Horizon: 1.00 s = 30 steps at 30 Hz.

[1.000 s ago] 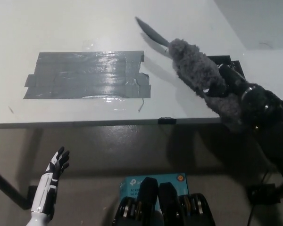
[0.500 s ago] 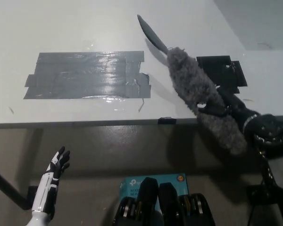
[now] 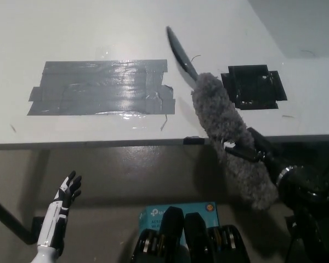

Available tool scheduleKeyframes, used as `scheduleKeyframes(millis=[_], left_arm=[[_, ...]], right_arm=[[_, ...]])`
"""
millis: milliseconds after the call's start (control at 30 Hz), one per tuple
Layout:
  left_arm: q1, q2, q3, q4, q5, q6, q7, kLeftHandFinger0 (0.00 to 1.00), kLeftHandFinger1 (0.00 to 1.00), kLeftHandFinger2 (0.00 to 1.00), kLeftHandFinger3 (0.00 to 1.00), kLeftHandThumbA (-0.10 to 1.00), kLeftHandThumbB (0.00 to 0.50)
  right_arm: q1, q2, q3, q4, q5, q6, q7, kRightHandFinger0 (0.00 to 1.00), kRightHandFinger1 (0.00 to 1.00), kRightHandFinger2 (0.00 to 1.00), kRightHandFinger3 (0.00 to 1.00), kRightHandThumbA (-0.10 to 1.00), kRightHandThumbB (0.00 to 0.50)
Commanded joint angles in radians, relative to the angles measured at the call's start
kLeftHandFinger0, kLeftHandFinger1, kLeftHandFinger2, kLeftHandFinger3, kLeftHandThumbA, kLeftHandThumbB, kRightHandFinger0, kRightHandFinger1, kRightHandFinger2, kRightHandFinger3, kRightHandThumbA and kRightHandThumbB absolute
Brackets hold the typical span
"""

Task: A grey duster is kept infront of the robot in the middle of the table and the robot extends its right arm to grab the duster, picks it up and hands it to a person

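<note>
Where the black right hand (image 3: pixel 247 148) meets the grey duster (image 3: pixel 227 137), I cannot make out much: dark fingers blend into dark wrist and the fluffy head covers part of them, while the arm behind runs out of the picture at the lower right. What I do see is the hand closed around the middle of the duster's fluffy head, holding it clear of the desk (image 3: pixel 98 33).

The duster is a long, shaggy grey brush with a slim dark handle. It lies on a slant across the desk's front edge near the right end: the handle tip points up and left over the white top, and the lower end of the head hangs past the edge over the floor. A black square patch (image 3: pixel 254 86) sits on the desk just right of the handle, and a wide patch of grey tape (image 3: pixel 101 87) lies well to its left.

My white left hand (image 3: pixel 68 189) rests low at the lower left, below the desk's front edge, fingers spread and holding nothing.
</note>
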State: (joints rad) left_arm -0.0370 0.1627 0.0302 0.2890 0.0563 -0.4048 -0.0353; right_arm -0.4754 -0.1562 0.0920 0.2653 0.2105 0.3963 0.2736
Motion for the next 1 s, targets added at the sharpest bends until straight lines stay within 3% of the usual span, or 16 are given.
scheduleKeyframes(millis=[0,400,967], left_arm=[[-0.027,0.025,0.005,-0.036,-0.012,-0.021,-0.012,1.00,1.00,1.00,1.00,1.00,0.356],[-0.028,0.024,0.008,-0.034,-0.009,-0.025,-0.007,1.00,1.00,1.00,1.00,1.00,0.345],[-0.036,0.026,0.007,-0.037,-0.002,-0.028,-0.004,1.00,1.00,1.00,1.00,1.00,0.329]], right_arm=[[0.044,0.071,0.029,-0.333,0.839,0.074,-0.281,0.00,0.41,0.89,1.00,-0.10,0.170],[0.064,0.065,0.058,-0.368,0.939,0.074,-0.337,0.00,0.49,0.91,1.00,-0.10,0.135],[0.053,0.037,0.078,-0.403,1.022,0.074,-0.403,0.00,0.48,0.90,1.00,-0.10,0.143]])
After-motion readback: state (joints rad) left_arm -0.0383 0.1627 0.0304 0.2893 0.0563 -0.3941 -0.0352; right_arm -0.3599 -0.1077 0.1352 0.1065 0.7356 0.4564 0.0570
